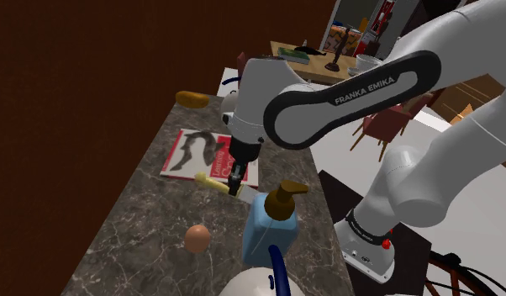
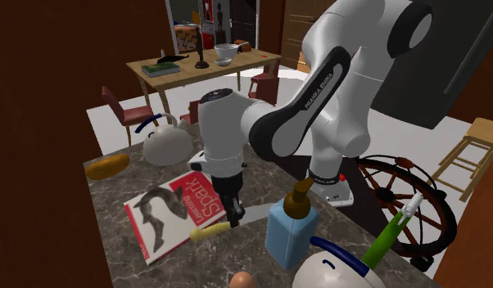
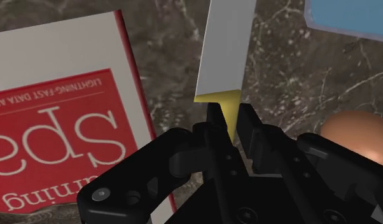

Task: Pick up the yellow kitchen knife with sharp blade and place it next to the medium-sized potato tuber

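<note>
The knife lies low over the marble counter (image 1: 134, 227), its yellow handle (image 1: 209, 180) by the near edge of a red-and-white magazine (image 1: 195, 151). My gripper (image 1: 236, 182) points straight down and is shut on the handle. In the wrist view the grey blade (image 3: 225, 51) runs away from the fingers (image 3: 212, 121), which clasp the yellow handle (image 3: 226, 105). From the second exterior view the handle (image 2: 209, 231) sticks out beside the gripper (image 2: 235, 218). A golden-brown oblong potato (image 1: 192, 98) (image 2: 106, 166) rests at the counter's far end.
A blue soap dispenser (image 1: 268, 225) (image 2: 290, 233) stands close beside the gripper. A brownish round egg-like thing (image 1: 197, 238) (image 3: 355, 137) lies nearer on the counter. A white teapot (image 2: 167, 143) sits beyond the magazine, and a white vessel with a blue handle (image 1: 272, 273) at the near edge.
</note>
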`<state>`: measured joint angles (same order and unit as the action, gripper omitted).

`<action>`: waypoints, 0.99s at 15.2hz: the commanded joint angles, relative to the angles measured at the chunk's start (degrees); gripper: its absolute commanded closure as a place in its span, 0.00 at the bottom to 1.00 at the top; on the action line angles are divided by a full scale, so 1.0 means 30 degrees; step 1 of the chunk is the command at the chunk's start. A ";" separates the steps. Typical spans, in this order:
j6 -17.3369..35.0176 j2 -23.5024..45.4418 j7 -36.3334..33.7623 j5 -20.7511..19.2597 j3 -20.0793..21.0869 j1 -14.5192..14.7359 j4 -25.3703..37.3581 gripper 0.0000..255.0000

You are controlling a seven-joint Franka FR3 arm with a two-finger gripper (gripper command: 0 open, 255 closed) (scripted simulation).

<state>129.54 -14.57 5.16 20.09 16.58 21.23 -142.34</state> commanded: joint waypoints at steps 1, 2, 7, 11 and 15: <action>-0.0566 -0.0256 -0.0158 -0.0075 -0.0020 -0.0008 0.0317 1.00; -0.0847 -0.0402 -0.0207 -0.0107 -0.0047 -0.0020 0.0455 1.00; -0.2235 -0.1053 -0.0451 -0.0267 -0.0188 -0.0074 0.1209 1.00; -0.3322 -0.1481 -0.0644 -0.0394 -0.0301 -0.0118 0.1883 1.00; -0.4390 -0.1828 -0.0835 -0.0518 -0.0413 -0.0161 0.2617 1.00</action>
<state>117.27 -19.68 2.77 18.63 15.46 20.79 -134.99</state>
